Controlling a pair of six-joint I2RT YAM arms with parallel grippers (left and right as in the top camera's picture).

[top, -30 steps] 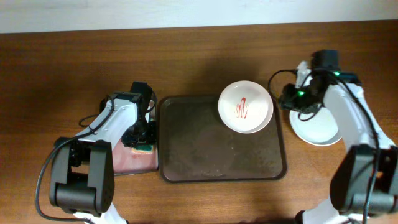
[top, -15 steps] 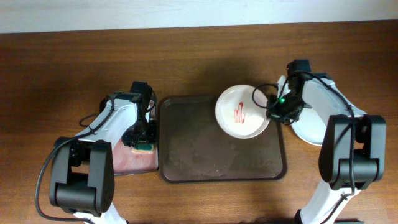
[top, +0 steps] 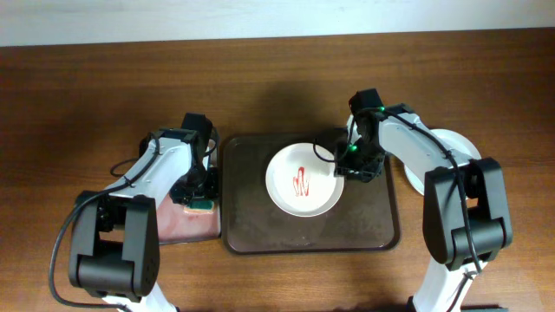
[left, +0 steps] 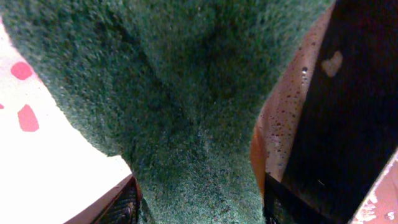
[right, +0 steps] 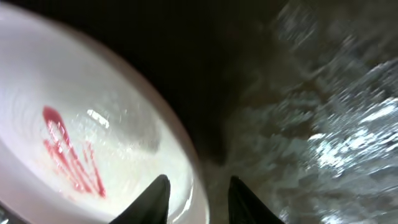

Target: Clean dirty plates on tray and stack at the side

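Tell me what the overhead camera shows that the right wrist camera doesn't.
Only overhead: the whole tray, a clean plate on the table to its right, and the left gripper at the green sponge over a pink cloth.

Only right wrist: glinting streaks on the tray's surface, and the rim of the dirty plate passing between the fingers of the right gripper.

Both: the dirty plate with its red smear, lying on the tray.

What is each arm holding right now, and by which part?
Right gripper: nothing yet, its open jaws astride the dirty plate's rim on the right arm's side. Left gripper: the green sponge, apparently pinched between the jaws.
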